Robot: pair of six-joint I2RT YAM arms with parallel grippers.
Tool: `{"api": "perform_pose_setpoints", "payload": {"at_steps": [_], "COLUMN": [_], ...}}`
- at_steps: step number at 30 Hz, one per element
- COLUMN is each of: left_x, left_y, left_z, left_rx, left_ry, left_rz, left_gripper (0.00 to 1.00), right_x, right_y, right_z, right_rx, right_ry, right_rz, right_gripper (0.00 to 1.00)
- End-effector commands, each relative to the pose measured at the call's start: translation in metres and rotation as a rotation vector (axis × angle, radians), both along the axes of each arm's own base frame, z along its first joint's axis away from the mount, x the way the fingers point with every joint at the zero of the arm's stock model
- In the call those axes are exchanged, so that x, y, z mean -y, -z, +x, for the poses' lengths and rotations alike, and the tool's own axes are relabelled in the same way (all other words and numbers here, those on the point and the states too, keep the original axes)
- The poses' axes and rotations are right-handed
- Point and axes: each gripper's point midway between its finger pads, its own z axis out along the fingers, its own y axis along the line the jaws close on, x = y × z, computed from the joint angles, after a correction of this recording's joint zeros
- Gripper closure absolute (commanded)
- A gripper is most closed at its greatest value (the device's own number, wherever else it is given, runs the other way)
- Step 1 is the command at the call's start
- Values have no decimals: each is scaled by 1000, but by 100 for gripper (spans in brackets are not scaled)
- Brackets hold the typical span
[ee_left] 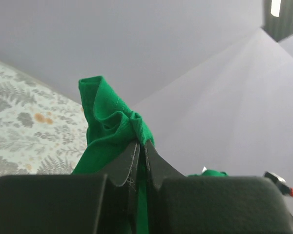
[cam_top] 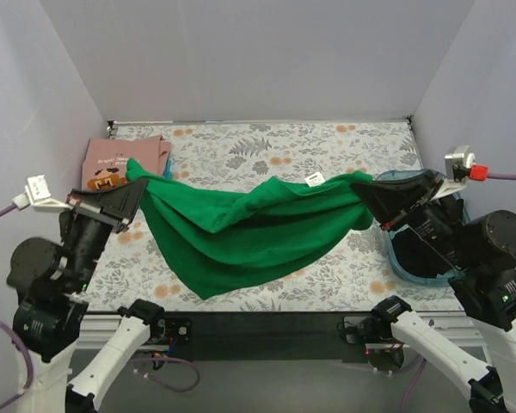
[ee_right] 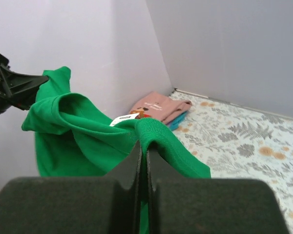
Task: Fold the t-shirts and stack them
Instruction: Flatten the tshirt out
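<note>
Two grips are taken on the green t-shirt (cam_top: 241, 232), which is hung above the table (cam_top: 241, 142) between the arms. At the left, a bunched edge is pinched in the left gripper (cam_top: 136, 194), whose jaws are pressed nearly together on the cloth. In the middle the fabric is let sag in a deep swag, and its lowest fold is hung in the air above the floral surface. A white label (cam_top: 313, 179) is shown near the upper edge. At the right, another edge is clamped in the right gripper (cam_top: 371, 198), its jaws likewise closed on a fold. The cloth is judged light, soft and wholly limp, neither slippery nor fragile, so no shape is kept unless it is stretched or laid flat. Hold is best taken at hems, shoulders or corners, pinched through a doubled fold. Counted from the left, one folded pink t-shirt (cam_top: 112, 163) is laid at the far left corner, with one teal-blue layer (ee_right: 179, 121) glimpsed beneath it. One green garment is held in the air, and one teal bin (cam_top: 392, 256) is stood at the right, its contents not to be told.
</note>
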Motion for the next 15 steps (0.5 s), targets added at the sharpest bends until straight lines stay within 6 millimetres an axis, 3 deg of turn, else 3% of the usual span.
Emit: {"api": "perform_pose_setpoints", "payload": {"at_steps": [1, 3, 4, 6, 7, 8, 9, 10, 11, 12, 13, 14, 15], "left_x": [6, -9, -4, -17, -15, -23, -24, -28, -42, -46, -51, -52, -56], "left_y": [72, 108, 142, 183, 221, 247, 267, 261, 317, 322, 317, 336, 336], "left_z": [83, 121, 155, 193, 225, 245, 262, 282, 302, 314, 322, 327, 325], "left_rx": [-307, -423, -527, -643, -740, -813, -865, -890, -1043, -1077, -1125, -1183, -1201], "left_ry": [-128, -281, -326, -449, -479, -489, -477, -499, -535, -543, -553, -557, -579], "left_rz": [90, 128, 182, 254, 313, 333, 358, 343, 396, 406, 415, 448, 471], "left_gripper": [100, 100, 100, 100, 100, 94, 82, 47, 33, 8, 2, 2, 2], "right_x": [3, 18, 34, 36, 46, 48, 48, 47, 44, 40, 31, 26, 24], "right_y": [40, 78, 102, 147, 170, 205, 219, 251, 262, 271, 286, 294, 299], "right_z": [38, 78, 100, 133, 147, 169, 183, 206, 220, 231, 243, 244, 244], "right_rx": [-149, -278, -339, -450, -497, -583, -618, -701, -721, -749, -792, -805, -808], "right_ry": [137, 336, 482, 605, 700, 750, 761, 734, 704, 672, 601, 566, 548], "right_rz": [-66, -118, -150, -243, -285, -355, -365, -418, -433, -442, -486, -511, -526], "right_gripper": [99, 99, 99, 99, 99, 99, 98, 74, 56, 25, 2, 2, 1]}}
